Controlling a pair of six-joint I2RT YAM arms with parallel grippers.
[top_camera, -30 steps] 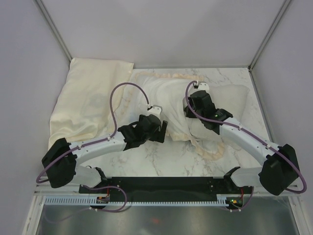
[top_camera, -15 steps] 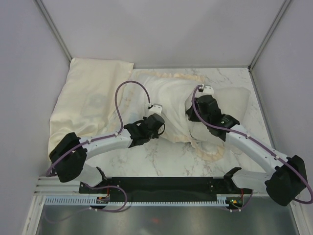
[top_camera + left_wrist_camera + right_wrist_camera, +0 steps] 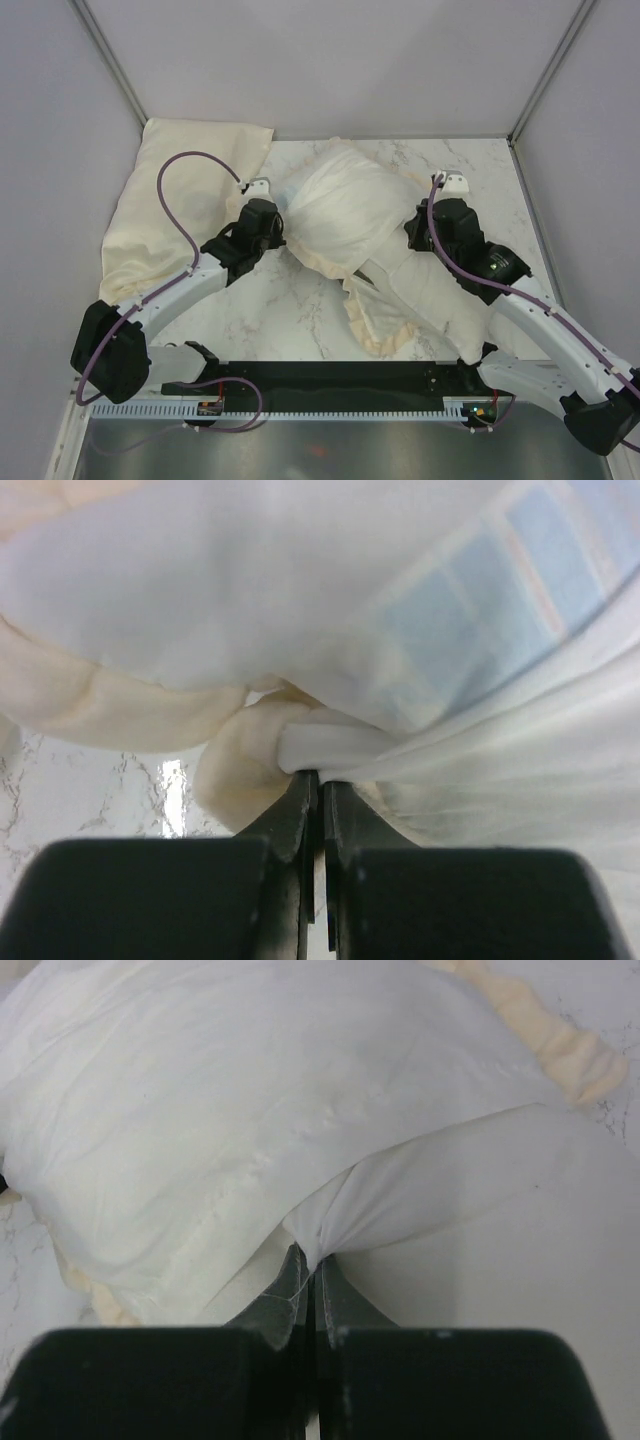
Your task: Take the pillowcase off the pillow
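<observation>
The pillowcase (image 3: pixel 340 205) lies bulging on the table (image 3: pixel 270 310), long axis far-left to near-right. The left gripper (image 3: pixel 282 220) and the right gripper (image 3: pixel 411 231), both closed tight, pinch its fabric and the pillow, respectively.

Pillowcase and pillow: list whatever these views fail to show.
- Top view: how much of the plump off-white pillow sits inside the whitish, cream-frilled fabric pillowcase; the fabric covers it.
- Top view: fingertips of left hand and right hand, under their wrists.
- Left wrist: blurred pale-blue checked patch, unidentifiable.
</observation>
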